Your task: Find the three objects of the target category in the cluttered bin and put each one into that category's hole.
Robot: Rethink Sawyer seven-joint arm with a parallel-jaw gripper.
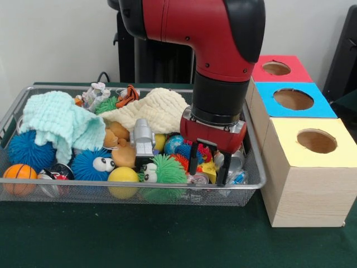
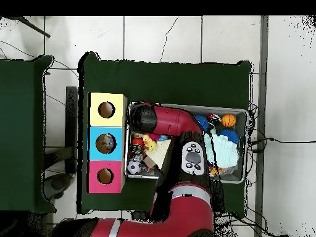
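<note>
With its fingers spread open, the hand point(image 1: 210, 163) dips into the bin point(image 1: 252, 184) corner nearest the yellow box point(image 1: 304, 167), where packed toys could jam or deflect the grasp.

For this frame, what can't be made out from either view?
- Front view: whether the gripper holds anything; its fingers reach down into clutter near a can.
- Overhead view: the gripper and the toys beneath it, hidden by the red arm.
- Front view: whatever lies under the mint cloth and cream cloth.
- Front view: the insides of the yellow box and the other boxes.
</note>
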